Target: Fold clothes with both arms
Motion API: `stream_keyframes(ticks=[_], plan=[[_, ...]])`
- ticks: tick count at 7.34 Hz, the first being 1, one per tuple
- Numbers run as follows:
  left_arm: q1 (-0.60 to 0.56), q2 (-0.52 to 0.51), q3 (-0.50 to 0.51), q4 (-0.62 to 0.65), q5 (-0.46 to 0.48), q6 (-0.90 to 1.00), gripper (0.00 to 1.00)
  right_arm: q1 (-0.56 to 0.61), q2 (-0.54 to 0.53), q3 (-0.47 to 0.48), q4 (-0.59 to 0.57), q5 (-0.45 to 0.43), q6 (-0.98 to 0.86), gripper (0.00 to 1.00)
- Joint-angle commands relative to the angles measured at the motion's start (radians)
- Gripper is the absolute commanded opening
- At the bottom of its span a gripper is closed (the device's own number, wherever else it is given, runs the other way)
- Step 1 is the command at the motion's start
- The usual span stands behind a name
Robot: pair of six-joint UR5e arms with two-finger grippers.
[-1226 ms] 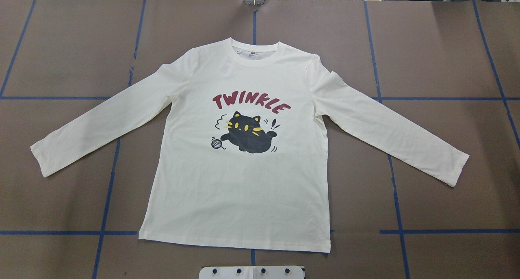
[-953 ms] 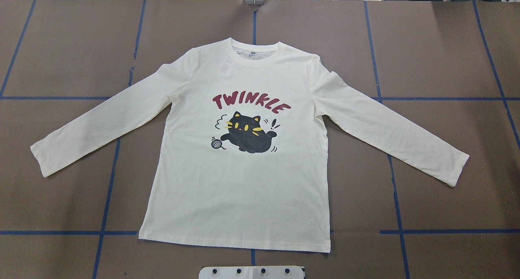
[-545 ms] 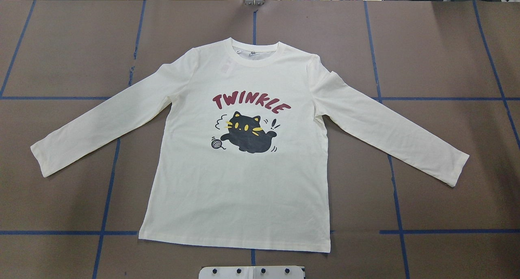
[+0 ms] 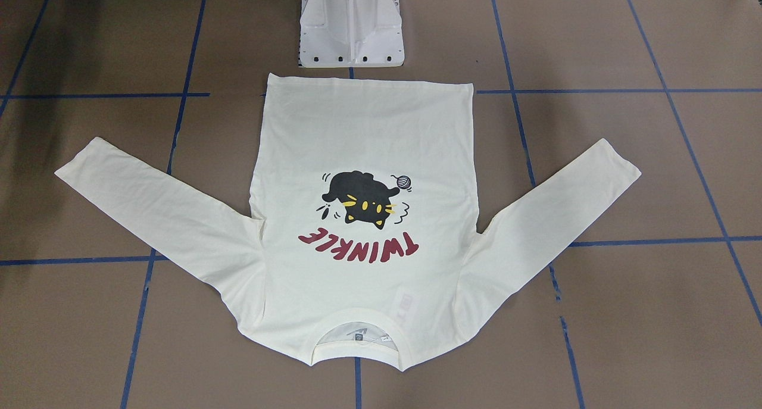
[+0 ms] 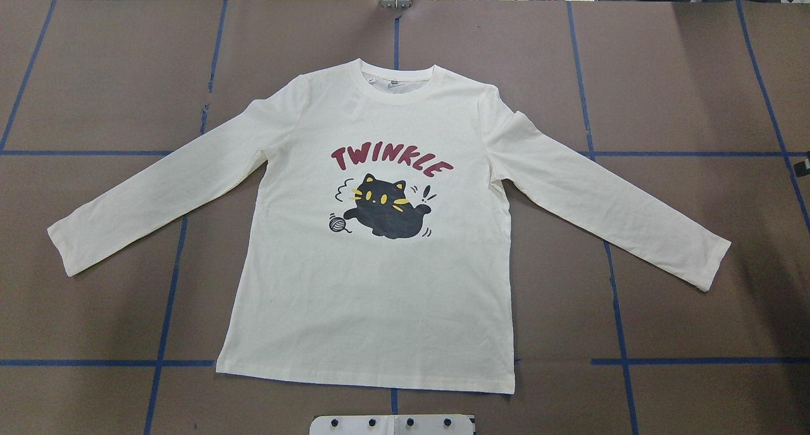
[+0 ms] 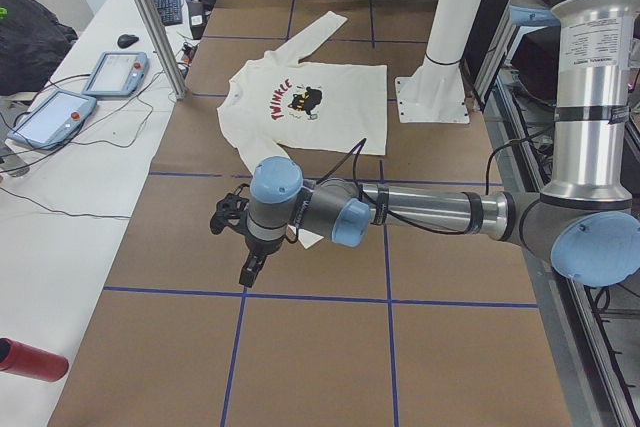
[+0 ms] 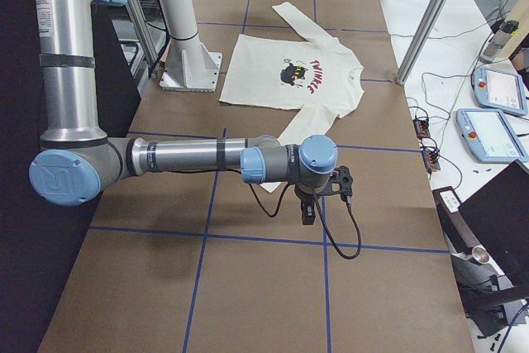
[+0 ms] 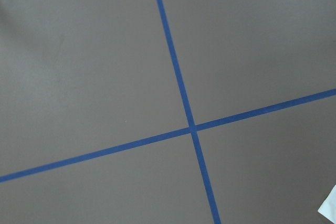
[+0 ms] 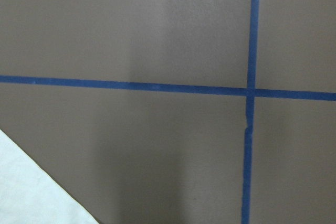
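Right under the left pincer (image 6: pixel 247 277) there's nothing but brown table (image 8: pixel 79 51) and a blue tape cross (image 8: pixel 192 128). A tiny white corner of the left cuff (image 8: pixel 328 211) pokes in at the edge of its wrist view, so the cuff is just beside it and not touched. Same deal under the right pincer (image 7: pixel 308 219), with the right cuff (image 9: pixel 31 198) off to one side.

Honestly can't tell from the side views whether either pincer is released or clenched. No cloth is lifted anywhere though.

Further out, between the two pincers, the shirt (image 5: pixel 380 296) lies flat, cat print up and sleeves spread wide. Its hem sits near the white base (image 4: pixel 351 28) and its collar is on the far side.

What's new: half a second back the overhead view had no robot in it at all. Now a dark sliver of the right pincer peeks in at that view's right edge, out past the right cuff. The shirt hasn't budged.

My read: folding hasn't started, and the arms are closing in on the cuffs, so sleeve grabs probably come first.
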Motion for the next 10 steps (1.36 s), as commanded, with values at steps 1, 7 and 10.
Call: stream_keyframes(ticks=[1,7,10], plan=[[0.001,0.004,0.023,0.001,0.004,0.004,0.99,-0.193,-0.073,-0.006,0.348,-0.026,0.384,1.0],[0.001,0.01,0.024,-0.005,-0.002,0.003,1.0,-0.454,-0.109,-0.004,0.343,-0.239,0.447,1.0],[-0.001,0.009,0.027,-0.005,-0.002,0.007,1.0,-0.465,-0.118,-0.003,0.341,-0.249,0.447,1.0]])
